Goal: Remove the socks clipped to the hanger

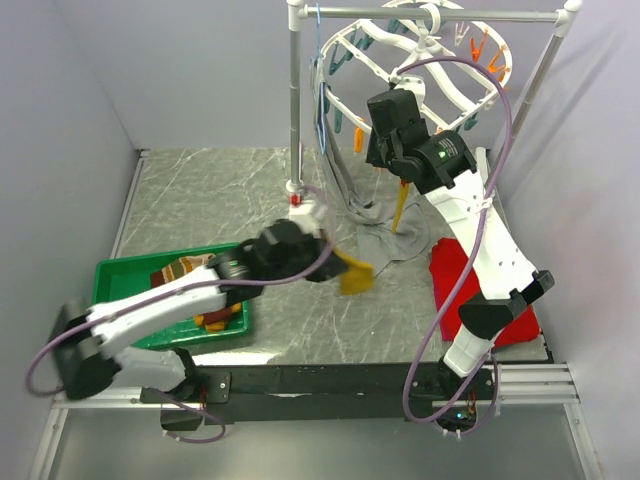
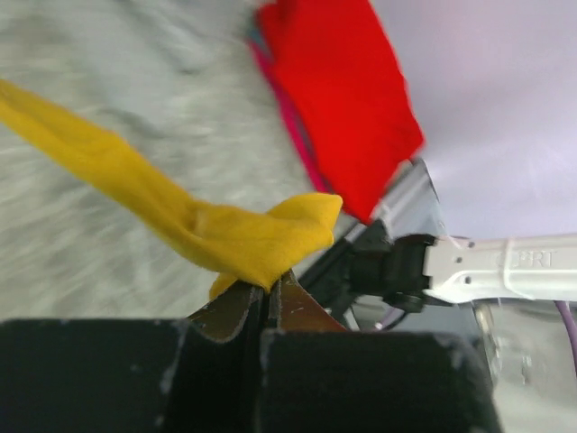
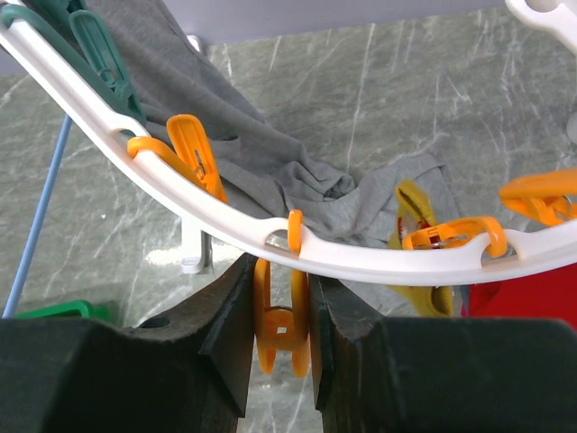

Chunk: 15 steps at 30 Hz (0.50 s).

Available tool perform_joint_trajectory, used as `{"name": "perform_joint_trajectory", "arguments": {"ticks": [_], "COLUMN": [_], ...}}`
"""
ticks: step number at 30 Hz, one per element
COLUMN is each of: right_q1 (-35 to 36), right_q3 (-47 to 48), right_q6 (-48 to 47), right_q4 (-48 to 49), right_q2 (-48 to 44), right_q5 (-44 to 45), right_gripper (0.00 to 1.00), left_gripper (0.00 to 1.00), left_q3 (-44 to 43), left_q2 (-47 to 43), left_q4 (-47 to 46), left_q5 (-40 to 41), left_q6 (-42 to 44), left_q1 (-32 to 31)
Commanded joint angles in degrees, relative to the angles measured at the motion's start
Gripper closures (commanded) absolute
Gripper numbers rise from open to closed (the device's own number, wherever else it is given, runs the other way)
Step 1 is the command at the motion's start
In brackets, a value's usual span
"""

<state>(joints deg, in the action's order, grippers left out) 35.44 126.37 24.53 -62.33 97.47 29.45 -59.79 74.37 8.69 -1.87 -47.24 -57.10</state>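
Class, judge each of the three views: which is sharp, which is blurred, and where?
Top external: sharp except for the blurred left arm and its yellow sock. Left wrist: table and red cloth smeared, yellow sock in the left gripper crisper. Right wrist: hanger and orange clip sharp, fingers dark.

A clothes rack of grey metal tube stands at the back of a marble-patterned table. Its left post is planted in a white foot. A thin blue wire hanger hangs from the rail just right of that post. A grey tank top droops beside the hanger down to a heap on the table, right of the post's foot. A green tray lies well to the post's near left, and a red cloth lies well to its near right.
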Motion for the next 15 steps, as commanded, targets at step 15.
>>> {"name": "perform_joint_trajectory", "arguments": {"ticks": [15], "right_q1": [-0.55], "right_q3": [-3.76], "right_q6": [-0.54], "right_q4": [6.07], "right_q2": [-4.48], "right_q5": [-4.05], "right_gripper": [1.00], "left_gripper": [0.99], "left_q3": [3.54], "left_q2": [-27.44], "left_q4": [44.74], "left_q5": [12.60], "left_q6": [-3.04], "left_q1": [33.01]}}
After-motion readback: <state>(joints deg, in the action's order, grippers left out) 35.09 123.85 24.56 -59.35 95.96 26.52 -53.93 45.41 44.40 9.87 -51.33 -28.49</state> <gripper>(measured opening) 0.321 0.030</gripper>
